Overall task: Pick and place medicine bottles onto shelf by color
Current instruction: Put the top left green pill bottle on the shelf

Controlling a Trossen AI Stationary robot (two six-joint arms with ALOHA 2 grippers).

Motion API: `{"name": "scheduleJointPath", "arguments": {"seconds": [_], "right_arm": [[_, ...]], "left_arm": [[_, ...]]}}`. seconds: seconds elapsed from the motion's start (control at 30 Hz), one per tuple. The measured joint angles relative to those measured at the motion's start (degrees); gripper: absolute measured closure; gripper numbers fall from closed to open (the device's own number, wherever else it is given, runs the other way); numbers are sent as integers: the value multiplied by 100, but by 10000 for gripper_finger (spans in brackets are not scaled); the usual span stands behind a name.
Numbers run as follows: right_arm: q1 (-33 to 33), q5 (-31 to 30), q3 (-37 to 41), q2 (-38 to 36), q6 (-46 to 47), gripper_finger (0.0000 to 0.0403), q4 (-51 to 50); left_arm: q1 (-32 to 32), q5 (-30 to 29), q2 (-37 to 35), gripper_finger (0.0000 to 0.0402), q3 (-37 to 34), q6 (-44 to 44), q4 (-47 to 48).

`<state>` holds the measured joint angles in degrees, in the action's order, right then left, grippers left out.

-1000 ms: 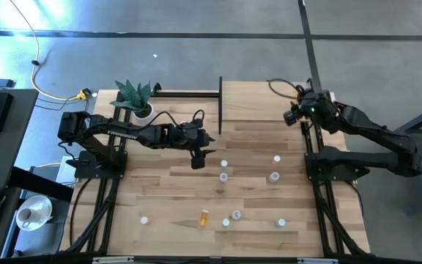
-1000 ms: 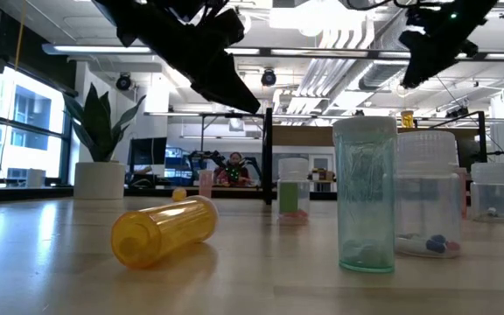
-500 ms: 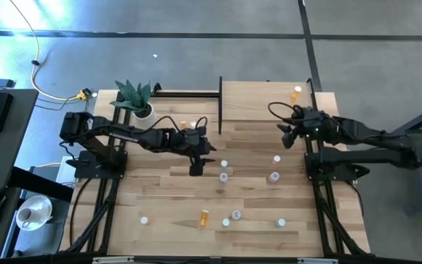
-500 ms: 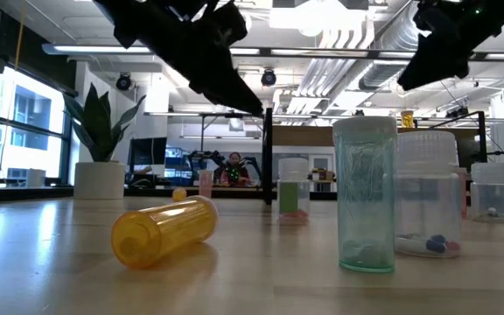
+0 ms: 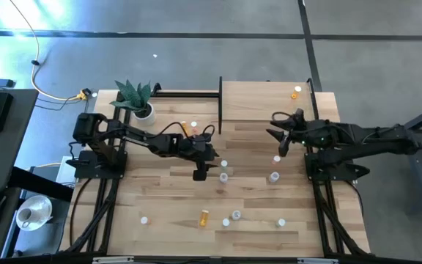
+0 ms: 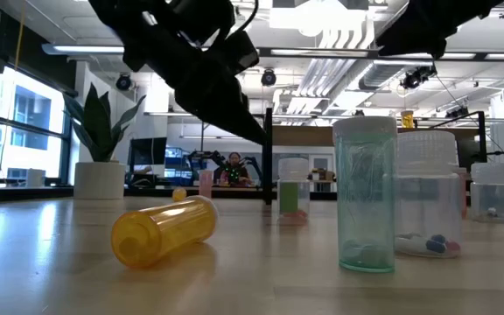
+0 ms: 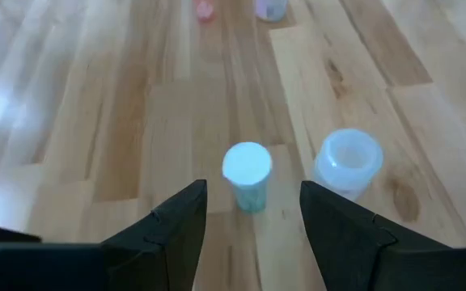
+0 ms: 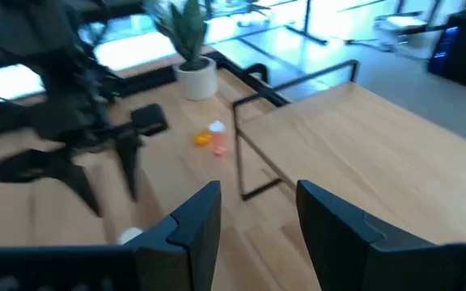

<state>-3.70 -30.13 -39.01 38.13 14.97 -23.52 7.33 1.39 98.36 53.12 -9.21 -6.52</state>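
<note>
My left gripper point(image 5: 200, 173) hangs open low over the table's middle. In its wrist view a small teal bottle point(image 7: 247, 175) with a white cap stands upright just ahead of the open fingers point(image 7: 253, 198), untouched. A clear white-capped bottle point(image 7: 348, 160) stands beside it. My right gripper point(image 5: 278, 136) is open and holds nothing point(image 8: 257, 202), near the shelf's point(image 5: 266, 99) near right corner. One orange bottle point(image 5: 296, 92) stands on the shelf. An orange bottle point(image 6: 164, 229) lies on its side near the table's front.
Several more bottles stand scattered over the near half of the table point(image 5: 236, 214). Two small bottles point(image 5: 189, 126) sit left of the shelf's black frame point(image 5: 219, 103). A potted plant point(image 5: 139, 99) stands at the far left. Tall teal point(image 6: 367, 194) and clear point(image 6: 427, 203) bottles stand close to the low camera.
My left gripper has come down and gone a little toward the near edge, closing on the pair of bottles at the table's middle. My right gripper has swung from above the shelf's far right corner toward the near edge and the table's middle, uncovering the orange bottle on the shelf.
</note>
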Motion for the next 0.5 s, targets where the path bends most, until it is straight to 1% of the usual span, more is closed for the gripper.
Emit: {"name": "scheduleJointPath", "arguments": {"seconds": [0.07,0.13,0.23,0.43,0.5], "right_arm": [[-214,-358,53,109,-7,249,107],[-357,-521,58,221,-59,249,200],[-496,-570,58,296,-230,249,486],[-625,-571,51,305,-491,249,740],[-635,-568,51,308,-486,249,729]], "left_arm": [[0,75,51,213,5,40,-61],[0,153,91,213,1,148,-101],[0,334,170,213,4,153,-164],[0,337,438,213,2,151,-717],[12,334,457,213,0,152,-716]]}}
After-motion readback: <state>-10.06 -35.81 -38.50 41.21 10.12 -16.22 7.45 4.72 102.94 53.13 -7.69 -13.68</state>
